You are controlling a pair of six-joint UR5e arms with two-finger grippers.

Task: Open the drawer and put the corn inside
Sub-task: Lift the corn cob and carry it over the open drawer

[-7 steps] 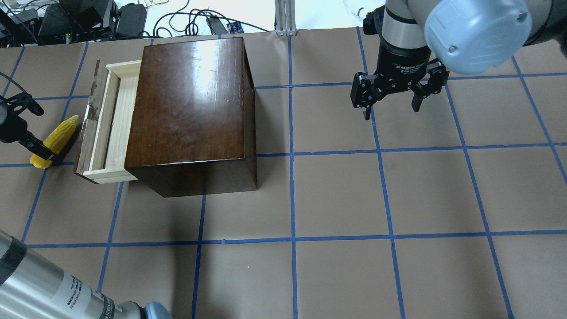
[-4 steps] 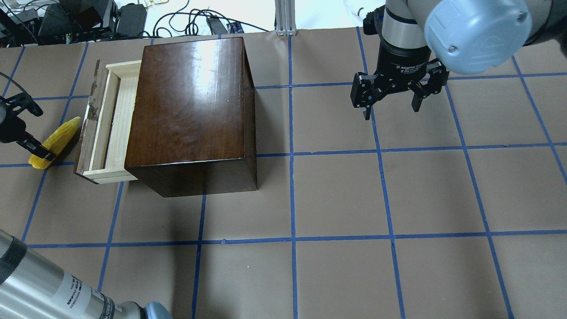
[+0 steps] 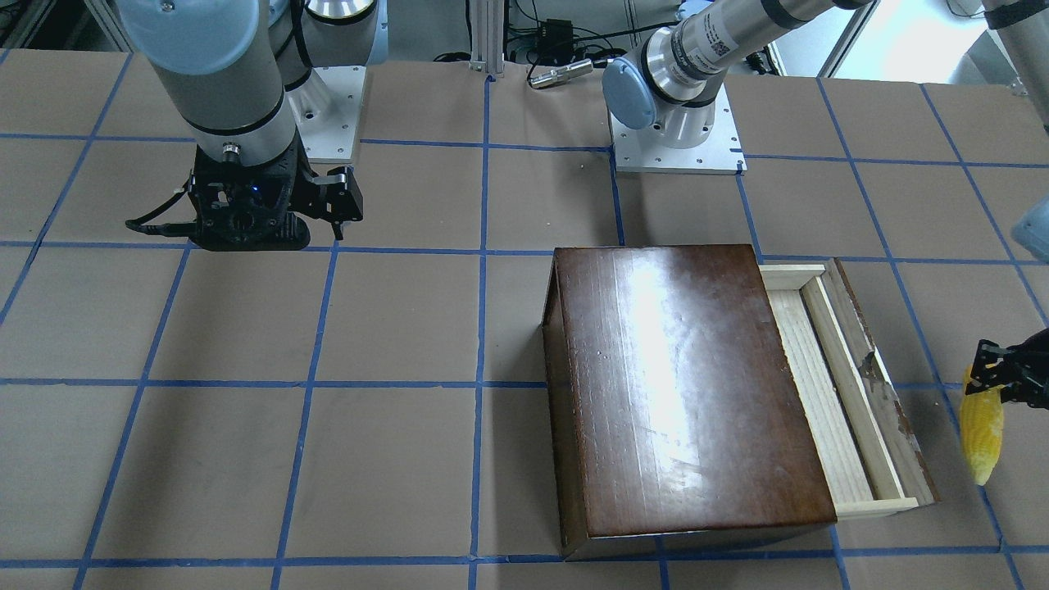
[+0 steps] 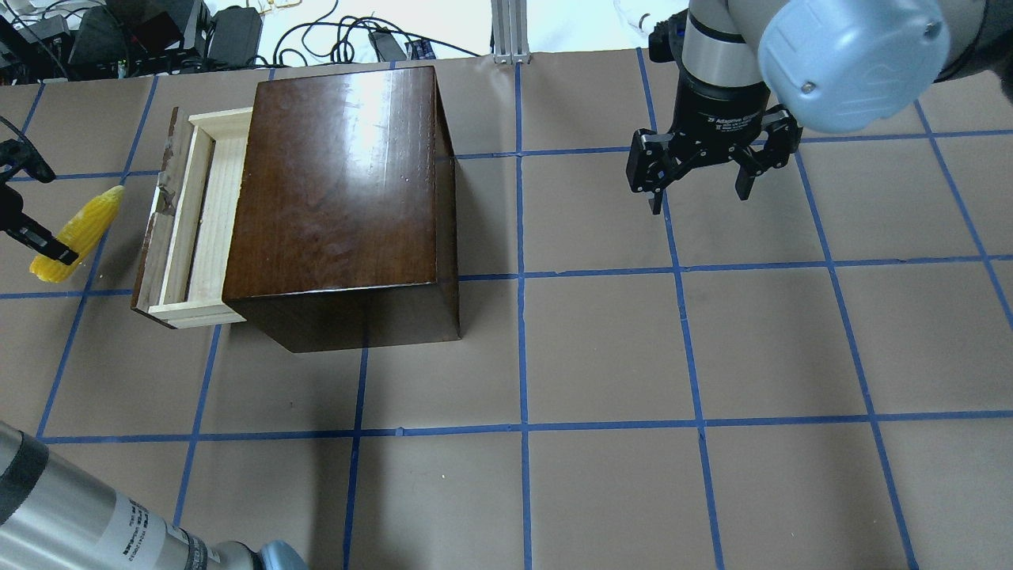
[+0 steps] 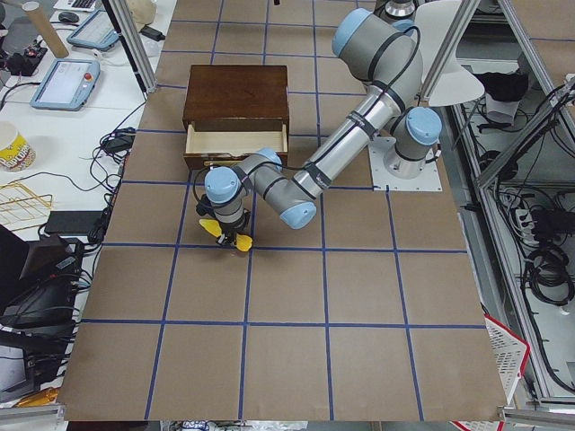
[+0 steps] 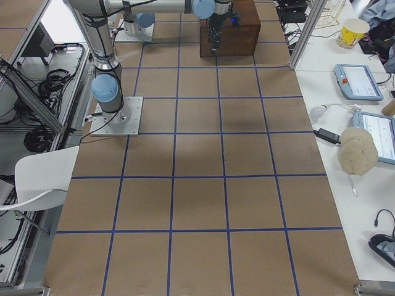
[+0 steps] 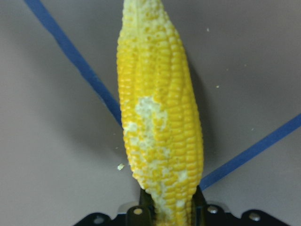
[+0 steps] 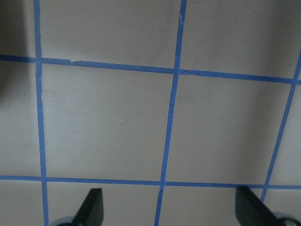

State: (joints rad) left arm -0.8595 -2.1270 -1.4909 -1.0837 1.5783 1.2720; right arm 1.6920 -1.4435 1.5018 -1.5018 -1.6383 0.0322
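Observation:
The corn is a yellow cob held at its thick end by my left gripper, near the table's left edge, a short way left of the drawer. The left wrist view shows the cob between the fingers, above the brown paper. The drawer is pulled partly out of the dark-brown box, its pale wood tray empty and open upward. In the front-facing view the corn hangs right of the drawer. My right gripper is open and empty, far right of the box.
The table is brown paper with a blue tape grid. Cables and power supplies lie beyond the far edge. An aluminium post stands at the back centre. The left arm's forearm crosses the near left corner.
My left gripper has closed on the corn and lifted it a little off the table. The drawer, the box and the right arm have not moved.

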